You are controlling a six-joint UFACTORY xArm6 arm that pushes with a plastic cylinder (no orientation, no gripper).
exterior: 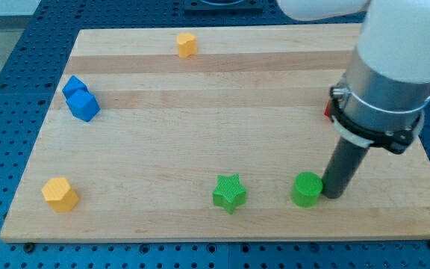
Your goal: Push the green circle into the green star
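The dark rod's tip (pixel 332 196) touches the green circle block (pixel 306 189) at its 3 o'clock side; the green star block (pixel 229 193) sits near, at the circle's 9 o'clock, on the wooden tabletop (pixel 222 104); there is no gripper

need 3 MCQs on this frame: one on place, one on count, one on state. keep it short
1. Where is my tip relative to the green circle?
A. Against its side toward the view's right
B. At the view's left of it
C. Far off at the view's top

2. How many blue blocks are on the board?
A. None
B. Two
C. Four

3. Is the green circle touching the green star?
A. Yes, pressed together
B. No, bare wood shows between them
C. It sits on top of the star

Key: 1 A, the rod's end stands right at the circle's right edge. 2 B, two blue blocks sit huddled near the view's left edge. 3 B, a gap of board separates circle and star, the star lying to the view's left.
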